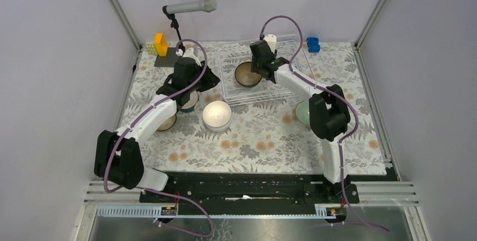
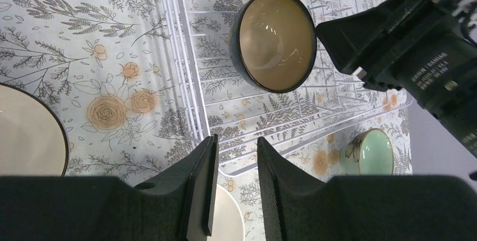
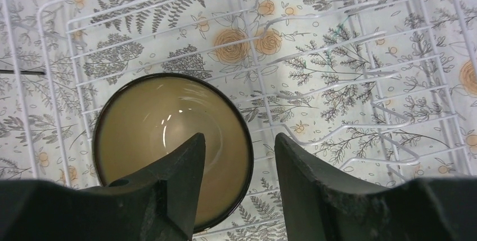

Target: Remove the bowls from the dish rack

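Bowls are sitting out on the flowered counter (image 1: 253, 145): a white bowl (image 1: 216, 115) nearest, a mint bowl (image 2: 368, 152) off to the right. Further back, the left jaws are hanging released and empty near the dish rack (image 1: 230, 90). One dark-rimmed bowl (image 3: 163, 134) is lying inside it, the right jaws gaping empty just above its rim

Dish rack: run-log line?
dish rack: one dark-rimmed bowl inside | right gripper: fingers open over its rim | left gripper: fingers open, empty

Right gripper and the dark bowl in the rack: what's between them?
Nothing: in the right wrist view, the open right gripper hangs over the bowl's rim.
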`<action>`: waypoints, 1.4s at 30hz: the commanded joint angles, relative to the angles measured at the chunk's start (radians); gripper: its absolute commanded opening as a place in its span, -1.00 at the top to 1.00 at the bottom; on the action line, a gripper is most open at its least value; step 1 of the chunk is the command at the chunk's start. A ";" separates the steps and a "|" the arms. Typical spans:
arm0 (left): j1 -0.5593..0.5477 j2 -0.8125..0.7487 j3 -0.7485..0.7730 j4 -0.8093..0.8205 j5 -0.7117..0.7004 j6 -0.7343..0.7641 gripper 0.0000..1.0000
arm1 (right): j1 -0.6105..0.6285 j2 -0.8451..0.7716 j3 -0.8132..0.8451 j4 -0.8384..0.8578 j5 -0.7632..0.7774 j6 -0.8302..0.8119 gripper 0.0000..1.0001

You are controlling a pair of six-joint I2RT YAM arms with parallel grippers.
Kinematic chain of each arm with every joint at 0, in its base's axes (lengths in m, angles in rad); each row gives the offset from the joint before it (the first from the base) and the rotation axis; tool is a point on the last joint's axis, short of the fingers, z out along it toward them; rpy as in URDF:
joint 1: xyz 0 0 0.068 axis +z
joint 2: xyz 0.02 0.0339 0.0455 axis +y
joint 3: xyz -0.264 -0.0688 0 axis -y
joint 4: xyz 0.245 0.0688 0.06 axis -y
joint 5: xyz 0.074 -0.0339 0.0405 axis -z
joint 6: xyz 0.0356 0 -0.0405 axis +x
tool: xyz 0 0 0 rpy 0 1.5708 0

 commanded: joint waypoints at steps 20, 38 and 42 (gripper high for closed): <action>-0.009 -0.148 -0.098 0.073 -0.033 -0.026 0.23 | -0.041 0.070 0.144 -0.076 -0.075 0.055 1.00; -0.008 -0.321 -0.196 0.068 0.008 -0.036 0.21 | -0.041 -0.361 -0.024 -0.080 -0.121 -0.065 1.00; -0.008 -0.383 -0.221 0.044 0.017 -0.046 0.20 | -0.041 -0.446 -0.079 -0.154 -0.302 -0.129 1.00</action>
